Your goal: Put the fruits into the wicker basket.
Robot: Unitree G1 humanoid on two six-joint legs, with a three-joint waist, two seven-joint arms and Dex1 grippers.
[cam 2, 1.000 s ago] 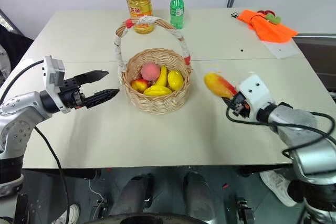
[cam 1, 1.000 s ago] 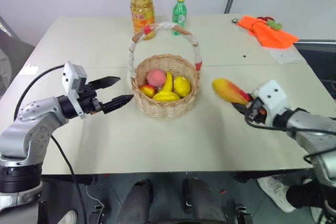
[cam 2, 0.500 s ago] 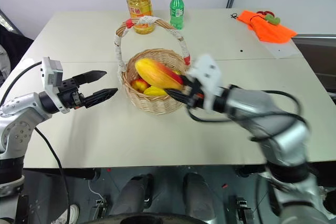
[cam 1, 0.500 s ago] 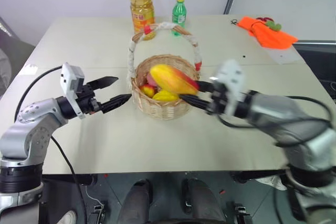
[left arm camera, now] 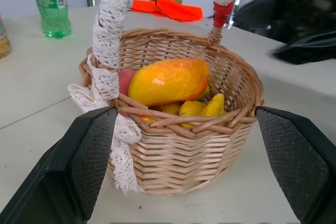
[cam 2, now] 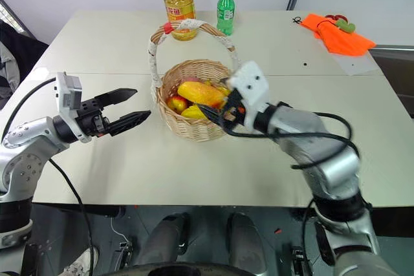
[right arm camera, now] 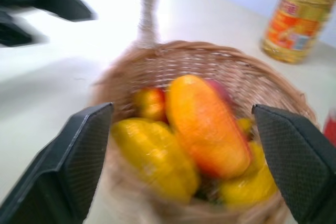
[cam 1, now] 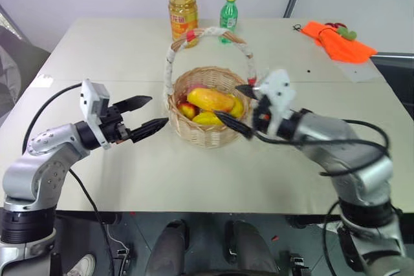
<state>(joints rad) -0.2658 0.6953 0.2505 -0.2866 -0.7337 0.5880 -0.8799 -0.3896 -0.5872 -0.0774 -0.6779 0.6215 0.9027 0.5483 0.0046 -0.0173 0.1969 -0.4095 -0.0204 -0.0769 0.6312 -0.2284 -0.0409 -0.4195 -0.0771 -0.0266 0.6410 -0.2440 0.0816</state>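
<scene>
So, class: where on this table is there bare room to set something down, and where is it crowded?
Bare: the near strip of the table before the wicker basket, and the far left corner. Crowded: around the basket, flanked by the left hand and right hand; bottles behind; orange cloth far right.

Wicker basket was tan weave, its handle wrapped in white lace with red bands. Mango ran orange into yellow; the ridged fruit was bright yellow. Far-right cloth was orange.

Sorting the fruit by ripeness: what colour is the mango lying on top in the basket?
The mango is orange-yellow, reddening toward one end; the left wrist view shows it best.
</scene>
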